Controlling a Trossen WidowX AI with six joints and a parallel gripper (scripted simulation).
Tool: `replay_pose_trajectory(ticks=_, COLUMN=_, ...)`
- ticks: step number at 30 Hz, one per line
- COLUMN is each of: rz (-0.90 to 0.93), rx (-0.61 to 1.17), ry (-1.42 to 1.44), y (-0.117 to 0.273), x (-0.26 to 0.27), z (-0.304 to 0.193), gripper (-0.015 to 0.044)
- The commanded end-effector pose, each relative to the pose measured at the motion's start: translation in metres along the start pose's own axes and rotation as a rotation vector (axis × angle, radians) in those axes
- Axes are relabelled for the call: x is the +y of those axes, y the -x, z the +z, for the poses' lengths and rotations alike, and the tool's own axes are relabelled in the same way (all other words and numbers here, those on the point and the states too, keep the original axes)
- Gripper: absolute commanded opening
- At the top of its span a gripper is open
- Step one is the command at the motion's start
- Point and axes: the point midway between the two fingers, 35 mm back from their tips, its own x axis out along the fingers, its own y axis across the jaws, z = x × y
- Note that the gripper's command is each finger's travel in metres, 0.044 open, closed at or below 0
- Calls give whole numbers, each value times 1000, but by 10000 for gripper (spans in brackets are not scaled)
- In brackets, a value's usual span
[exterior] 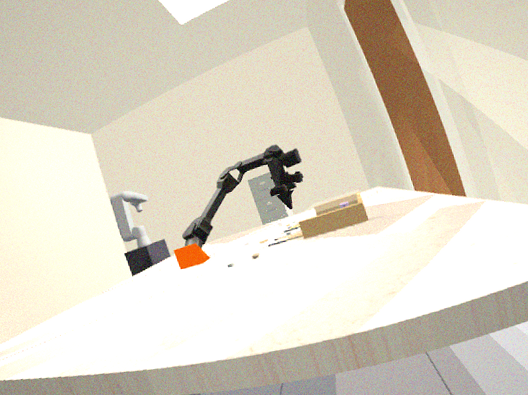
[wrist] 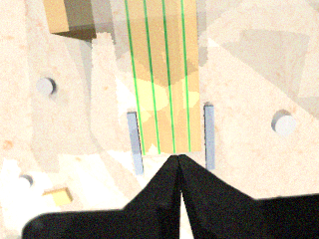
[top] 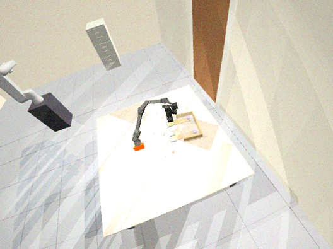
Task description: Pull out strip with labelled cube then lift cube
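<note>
Top: gripper hung over near end of strips, beside wooden tray; two purple cubes sat inside tray, label not readable.
Exterior: gripper pointed down, above table, not touching.
Wrist: jaws were fully closed, tips together, gripping nothing, at free end of green-lined strip, which looked in one piece. Judgement: strip not pulled yet; pull, cube pick and lift all remained.
</note>
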Motion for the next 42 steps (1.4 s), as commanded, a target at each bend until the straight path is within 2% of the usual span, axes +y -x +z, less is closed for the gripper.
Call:
replay_pose_trajectory(ticks=1, rz=-7, rx=12, ry=1, y=-5, x=0, z=0, gripper=0)
replay_pose_trajectory(ticks=42, rz=-4, rx=12, ry=2, y=-70, x=3, z=-3, gripper=0)
